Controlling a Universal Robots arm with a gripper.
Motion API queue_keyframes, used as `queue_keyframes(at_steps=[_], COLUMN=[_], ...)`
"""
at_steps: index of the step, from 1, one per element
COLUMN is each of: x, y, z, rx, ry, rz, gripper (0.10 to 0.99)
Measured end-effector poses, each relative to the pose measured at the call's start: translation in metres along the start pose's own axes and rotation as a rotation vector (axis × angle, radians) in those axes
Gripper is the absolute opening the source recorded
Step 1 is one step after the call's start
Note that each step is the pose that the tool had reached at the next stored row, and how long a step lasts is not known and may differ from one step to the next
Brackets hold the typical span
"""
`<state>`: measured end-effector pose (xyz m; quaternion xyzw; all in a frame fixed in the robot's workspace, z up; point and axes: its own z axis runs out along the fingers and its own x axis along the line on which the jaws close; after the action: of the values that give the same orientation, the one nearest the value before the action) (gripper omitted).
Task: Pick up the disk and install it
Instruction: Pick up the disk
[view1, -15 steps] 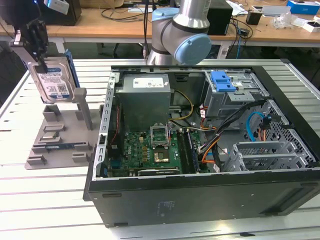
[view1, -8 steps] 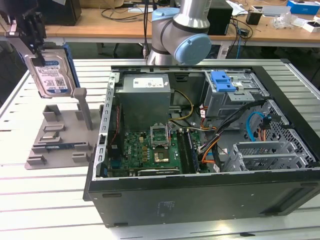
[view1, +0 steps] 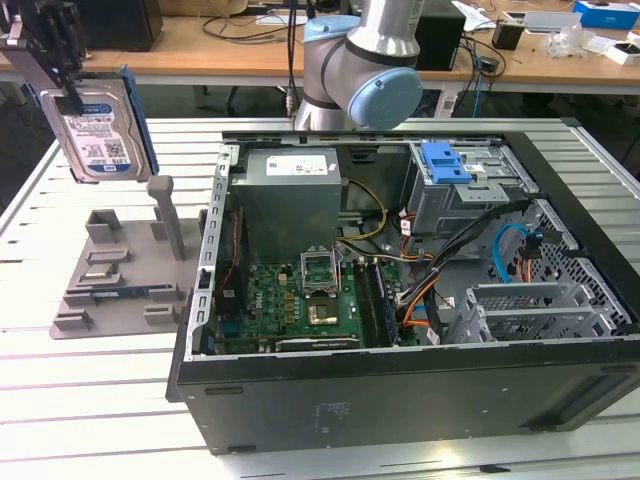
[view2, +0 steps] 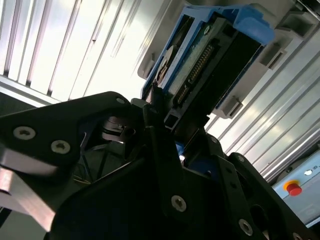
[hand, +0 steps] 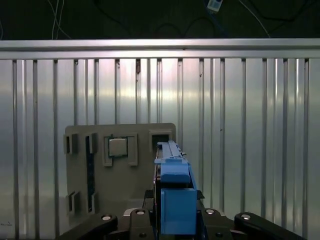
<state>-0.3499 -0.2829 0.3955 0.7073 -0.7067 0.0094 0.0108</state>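
Observation:
The disk (view1: 100, 135) is a silver hard drive with a white-and-blue label and blue side rails. It hangs upright in the air at the exterior view's upper left, above the grey holder plate (view1: 110, 270). My gripper (view1: 68, 98) is shut on its upper edge. In the second wrist view the disk (view2: 205, 65) points away from the gripper (view2: 165, 117), connector side showing. In the first wrist view its blue rail (hand: 175, 195) stands between the fingers, over the holder plate (hand: 120, 170).
An open computer case (view1: 400, 260) lies on the slatted metal table (view1: 100, 400), to the exterior view's right of the holder. Inside it, a grey drive bay (view1: 470, 200) carries a blue bracket (view1: 445, 165). The arm's base (view1: 360, 70) stands behind the case.

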Motion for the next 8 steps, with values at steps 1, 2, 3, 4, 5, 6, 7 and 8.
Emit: queue_keyframes(at_steps=[1,2,3,4,5,6,7,8], x=[0.0000,0.0000,0.0000,0.0000,0.0000,0.0000,0.0000,0.0000], y=[0.0000,0.0000,0.0000,0.0000,0.0000,0.0000,0.0000,0.0000], z=[-0.0015,-0.0034,-0.0069,-0.0101,-0.0135,-0.0151,-0.0164,-0.0193], rx=[0.000,0.000,0.000,0.000,0.000,0.000,0.000,0.000], ry=[0.0000,0.0000,0.0000,0.0000,0.0000,0.0000,0.0000,0.0000], rz=[0.000,0.000,0.000,0.000,0.000,0.000,0.000,0.000], gripper=[0.365,0.365,0.365,0.365,0.365,0.365,0.365,0.365])
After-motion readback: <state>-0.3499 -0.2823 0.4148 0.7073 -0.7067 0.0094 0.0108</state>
